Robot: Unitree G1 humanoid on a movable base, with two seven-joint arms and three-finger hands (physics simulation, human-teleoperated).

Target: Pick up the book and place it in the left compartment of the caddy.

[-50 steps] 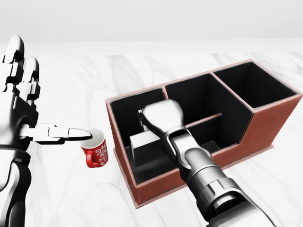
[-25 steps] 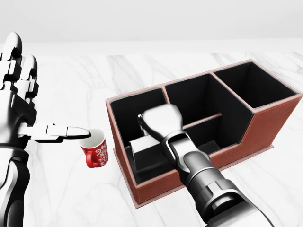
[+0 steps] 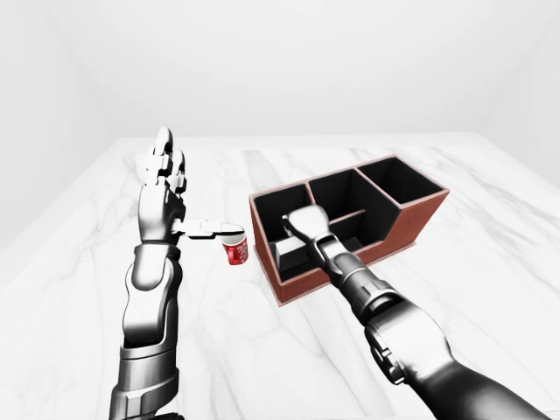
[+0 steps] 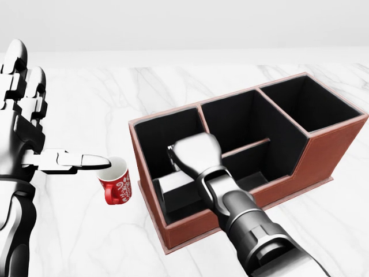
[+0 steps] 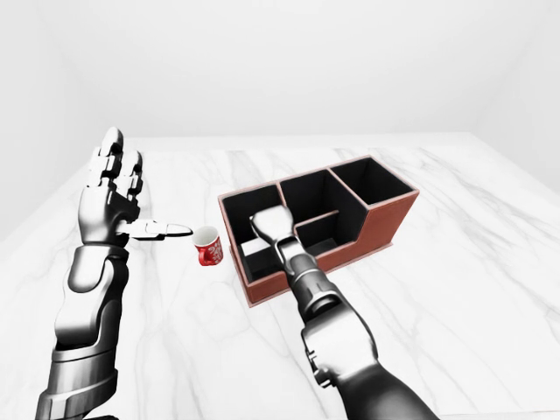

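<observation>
A reddish-brown leather-look caddy [image 4: 323, 156] with black-lined compartments stands at an angle on the white marble tabletop [image 4: 173, 92]. The robot's right hand [image 4: 193, 151], a silver-grey three-finger hand on a jointed metal arm, reaches down into the caddy's left compartment, the one nearest the head view's left edge. Below and to the left of that hand, inside the same compartment, sits a pale grey and white block-shaped book [image 4: 176, 186], upright against the dark lining. The back of the right hand hides its fingers, so whether they are apart or clamped on the book cannot be told. The left hand [image 4: 26, 130] is raised at the left side of the head view, well clear of the caddy, fingers spread apart and pointing upward, with one digit [image 4: 75, 161] stretched sideways toward a small red mug with a white pattern [image 4: 117, 184]. The mug stands on the marble just beside the caddy's left wall.
</observation>
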